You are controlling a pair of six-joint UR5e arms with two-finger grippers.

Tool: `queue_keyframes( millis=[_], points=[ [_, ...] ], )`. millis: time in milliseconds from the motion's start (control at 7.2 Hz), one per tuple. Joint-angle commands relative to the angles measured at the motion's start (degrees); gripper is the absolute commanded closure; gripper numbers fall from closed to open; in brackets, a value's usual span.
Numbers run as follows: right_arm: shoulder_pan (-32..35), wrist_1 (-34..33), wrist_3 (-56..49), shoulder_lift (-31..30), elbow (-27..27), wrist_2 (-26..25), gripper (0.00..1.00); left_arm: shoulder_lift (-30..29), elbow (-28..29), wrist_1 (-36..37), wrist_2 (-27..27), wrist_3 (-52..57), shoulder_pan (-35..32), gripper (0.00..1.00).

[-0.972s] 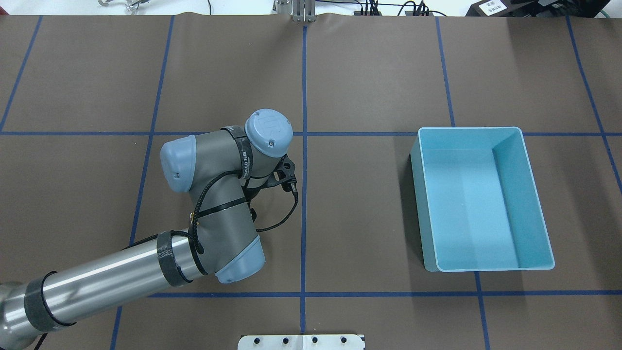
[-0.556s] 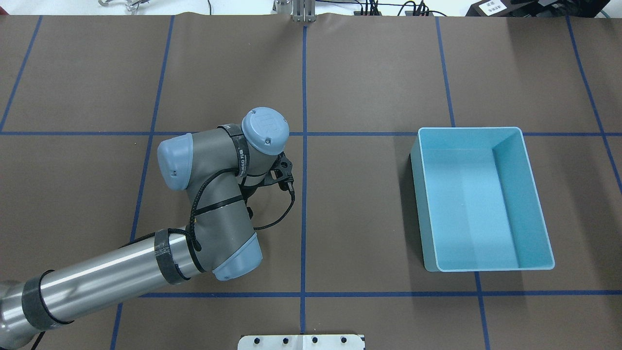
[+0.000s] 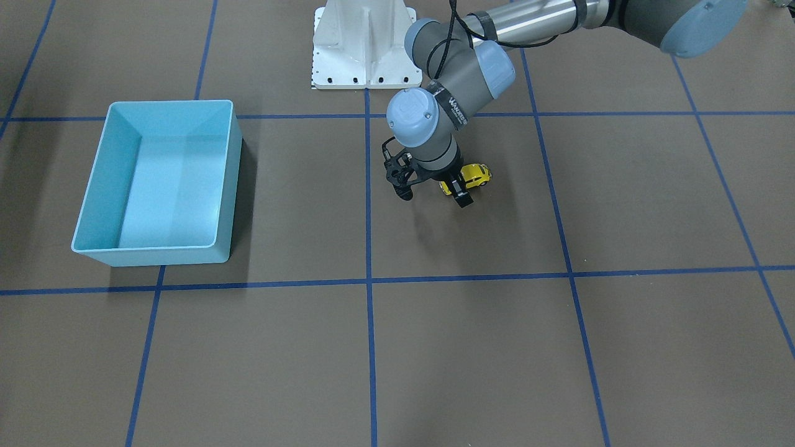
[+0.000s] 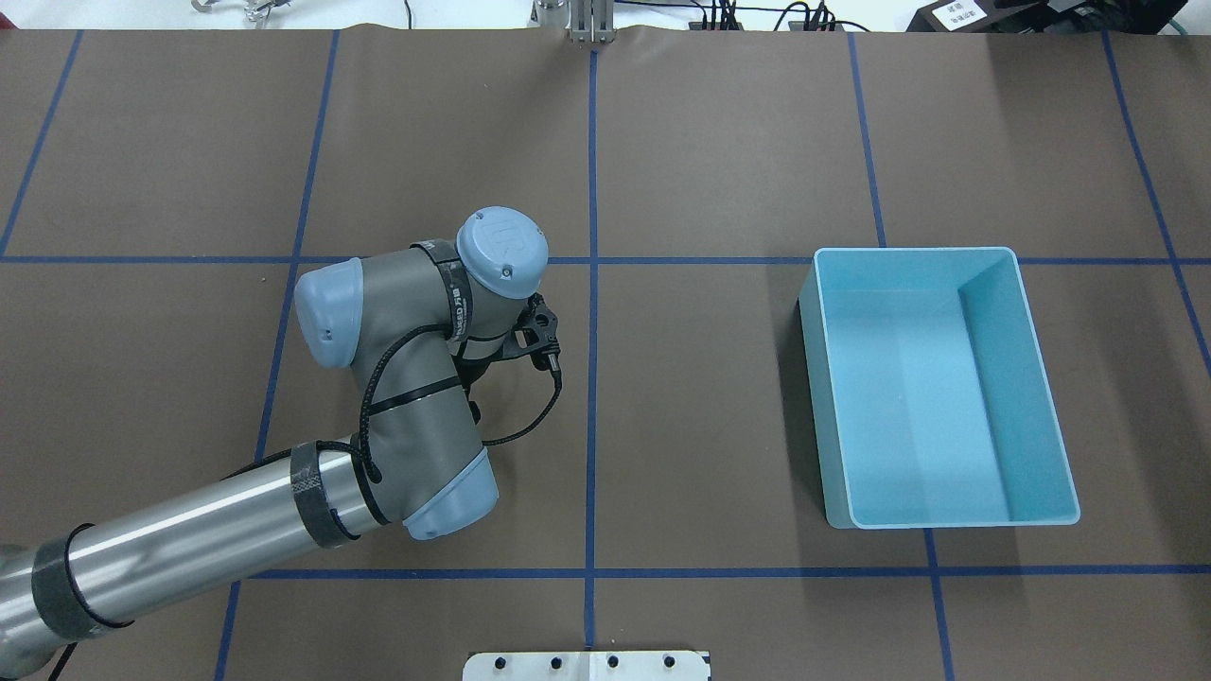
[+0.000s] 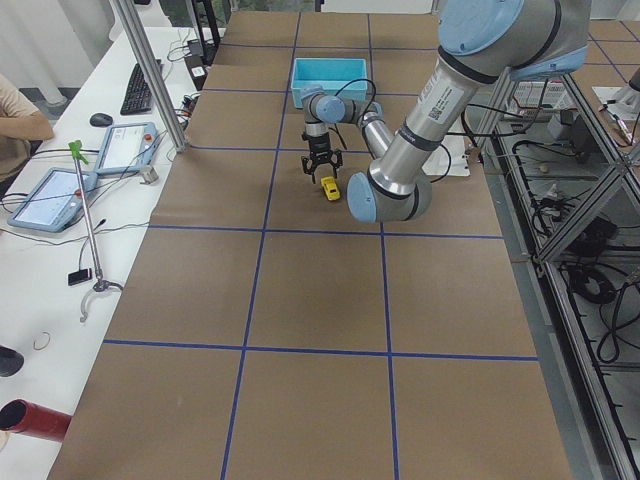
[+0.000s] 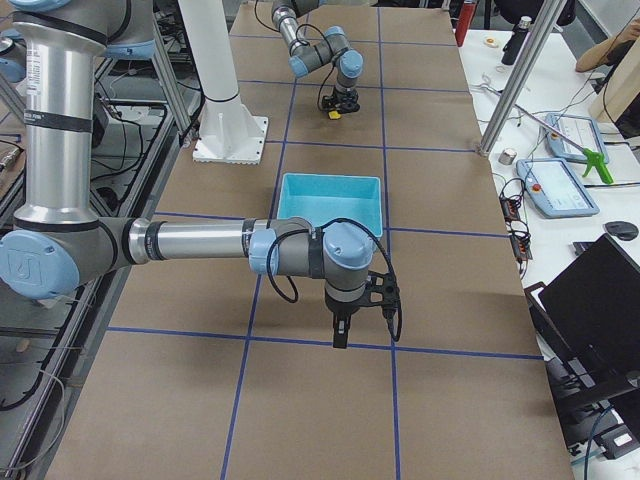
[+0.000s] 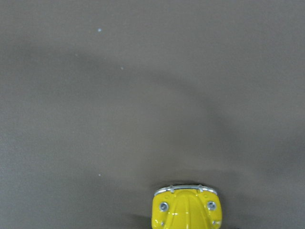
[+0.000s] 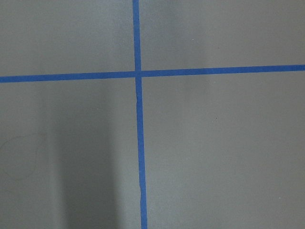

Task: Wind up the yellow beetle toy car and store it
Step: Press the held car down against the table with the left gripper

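White lettering on the black fabric strap (image 3: 452, 104) round the left arm's grey wrist, starting "WAN", the rest too small to read. Embossed mark resembling "UR" on the round light-blue joint cap (image 4: 501, 236). Dark print on the white card (image 4: 963, 11) at far right, illegible.

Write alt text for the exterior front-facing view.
A yellow beetle toy car sits on the brown table, partly hidden behind the jaws of the left arm. An empty light blue bin stands apart at the view's left.

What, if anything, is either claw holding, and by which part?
Neither claw is holding anything. The left claw is low at the yellow beetle toy car, but still mostly open. Nothing shows in the right claw.
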Motion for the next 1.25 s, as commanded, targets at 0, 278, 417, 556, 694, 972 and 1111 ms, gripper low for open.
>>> queue_keyframes(
  millis=[0,278,417,556,694,972,1111],
  points=[
    [0.0,-0.07,0.0,0.0,-0.1,0.0,0.0,0.1,1.06,-1.07,-0.1,0.02,0.04,0.16],
    [0.0,0.02,0.0,0.0,-0.27,0.0,0.0,0.1,1.33,-1.25,-0.1,0.02,0.13,0.28],
    [0.0,0.02,0.0,0.0,-0.27,0.0,0.0,0.1,1.33,-1.25,-0.1,-0.07,0.13,0.37],
    [0.0,0.02,0.0,0.0,-0.27,0.0,0.0,0.1,1.33,-1.16,-0.18,-0.16,0.3,0.58],
    [0.0,0.02,0.0,0.0,-0.27,0.0,0.0,0.01,1.33,-0.9,-1.92,-0.25,0.39,0.77],
    [0.0,0.02,0.0,0.09,-0.36,0.0,0.0,-0.17,0.46,-0.63,-3.44,-0.51,0.39,1.0],
    [0.0,0.02,0.0,0.09,-0.36,0.0,0.0,-0.17,-0.77,-0.72,-3.26,-0.08,0.31,1.0]
  ],
)
